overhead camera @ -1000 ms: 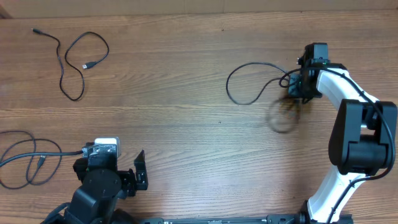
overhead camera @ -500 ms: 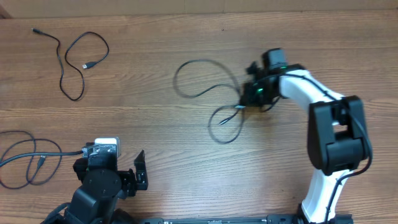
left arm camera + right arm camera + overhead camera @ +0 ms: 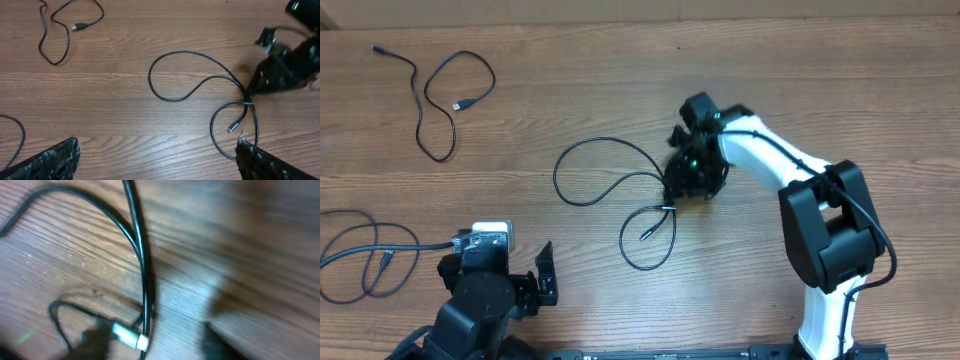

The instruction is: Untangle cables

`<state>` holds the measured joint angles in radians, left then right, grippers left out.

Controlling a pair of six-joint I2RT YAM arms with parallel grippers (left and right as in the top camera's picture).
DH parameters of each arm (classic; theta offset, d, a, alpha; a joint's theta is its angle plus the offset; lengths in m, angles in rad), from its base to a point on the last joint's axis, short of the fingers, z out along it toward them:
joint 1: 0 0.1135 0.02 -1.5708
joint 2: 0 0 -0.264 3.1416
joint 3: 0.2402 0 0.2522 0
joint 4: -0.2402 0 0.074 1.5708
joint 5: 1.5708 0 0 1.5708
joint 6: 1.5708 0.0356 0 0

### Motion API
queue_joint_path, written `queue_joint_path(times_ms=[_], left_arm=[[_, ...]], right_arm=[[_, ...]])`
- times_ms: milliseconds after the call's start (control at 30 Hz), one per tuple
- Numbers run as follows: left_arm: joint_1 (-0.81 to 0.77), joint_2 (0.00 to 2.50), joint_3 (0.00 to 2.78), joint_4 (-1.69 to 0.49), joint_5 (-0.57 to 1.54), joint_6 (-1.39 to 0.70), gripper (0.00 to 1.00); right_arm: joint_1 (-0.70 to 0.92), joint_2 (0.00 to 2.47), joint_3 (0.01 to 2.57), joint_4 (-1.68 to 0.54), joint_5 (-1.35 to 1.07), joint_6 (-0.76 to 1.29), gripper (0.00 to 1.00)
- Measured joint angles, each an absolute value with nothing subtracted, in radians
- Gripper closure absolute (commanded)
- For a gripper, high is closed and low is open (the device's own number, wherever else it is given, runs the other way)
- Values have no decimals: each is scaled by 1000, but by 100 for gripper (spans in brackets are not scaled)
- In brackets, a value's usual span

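Note:
One thin black cable [image 3: 605, 172] lies in two loops on the wood at the table's centre, its silver plug [image 3: 644, 236] inside the nearer loop. My right gripper [image 3: 688, 178] is low over the crossing of those loops. In the right wrist view, which is blurred, the cable [image 3: 140, 255] and a silver plug [image 3: 129, 336] lie between its parted fingertips [image 3: 95, 341], so this gripper [image 3: 155, 342] is open. My left gripper [image 3: 160, 165] stands wide open and empty near the front edge, with the central cable [image 3: 200, 82] ahead of it. Two more cables lie far left [image 3: 450, 95] and front left [image 3: 370, 250].
The right arm [image 3: 825, 230] reaches in from the front right edge across the right half of the table. The left arm's base [image 3: 470, 310] sits at the front left, next to the front-left cable. The table's far edge [image 3: 640, 18] runs along the top.
The right gripper has swept leftward from the right side, dragging its cable to the centre. Its jaws have parted and the cable now rests spread on the wood. The left arm is unchanged.

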<state>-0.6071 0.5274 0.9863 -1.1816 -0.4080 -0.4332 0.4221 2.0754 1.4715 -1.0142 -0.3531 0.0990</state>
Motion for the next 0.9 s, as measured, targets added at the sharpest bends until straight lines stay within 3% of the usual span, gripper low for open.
queue_joint_path(times_ms=[333, 900], left_arm=[[-607, 527, 986, -1182, -408, -433, 0], [-607, 527, 986, -1165, -407, -434, 0]], right_arm=[[407, 1979, 1779, -1251, -161, 163, 0], [406, 1308, 1808, -1485, -1, 321, 0]])
